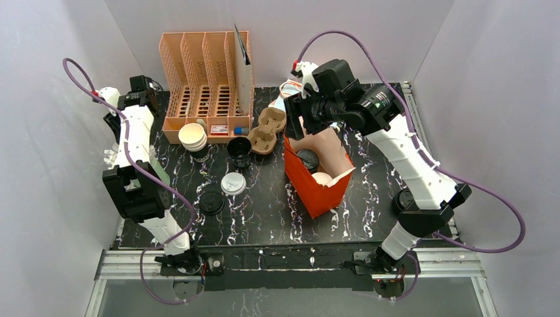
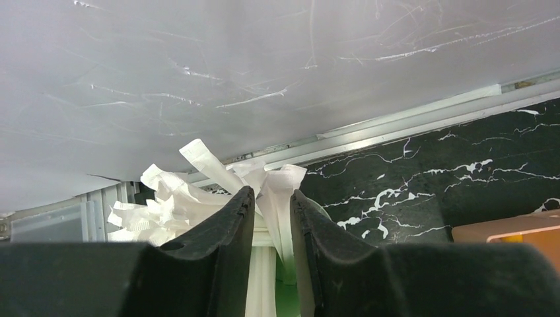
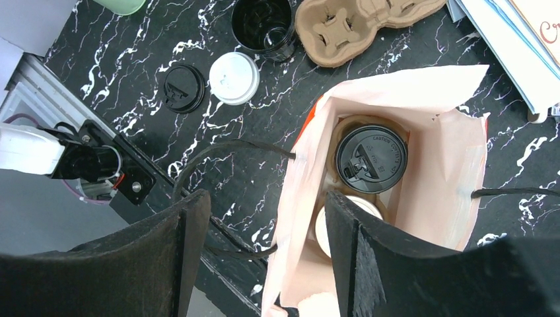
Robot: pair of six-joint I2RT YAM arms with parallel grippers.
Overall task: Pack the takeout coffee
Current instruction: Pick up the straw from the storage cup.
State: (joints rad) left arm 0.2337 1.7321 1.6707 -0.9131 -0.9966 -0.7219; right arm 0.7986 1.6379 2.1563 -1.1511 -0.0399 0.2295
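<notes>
**While your right gripper hangs open, the coffee stands in the bag**

Where the right wrist view looks straight down, you see the takeout coffee (image 3: 370, 158) upright inside the red paper bag (image 3: 442, 172), with a black sip lid on top. A pale round top (image 3: 356, 210) lies just beside it in the same bag, partly hidden by a finger. Your right gripper (image 3: 267, 205) hangs above the bag's mouth, its jaws wide apart and nothing between them.

Your left gripper (image 2: 271, 198) is at the table's left edge, over a bunch of paper-wrapped straws (image 2: 172, 198). Its jaws sit on either side of one wrapped straw (image 2: 279, 179). The gap is narrow, and you cannot tell whether the pads actually press the wrapper.

On the black marble tabletop (image 1: 264, 218), left of the bag, stands an empty black paper cup (image 1: 239, 150). A loose white lid (image 1: 233, 183) and a loose black lid (image 1: 211, 203) lie near each other but apart. A pulp cup carrier (image 1: 267, 129) lies just right of the black cup. A stack of cream paper cups (image 1: 193, 137) stands in front of the peach slotted rack (image 1: 205, 79).
</notes>
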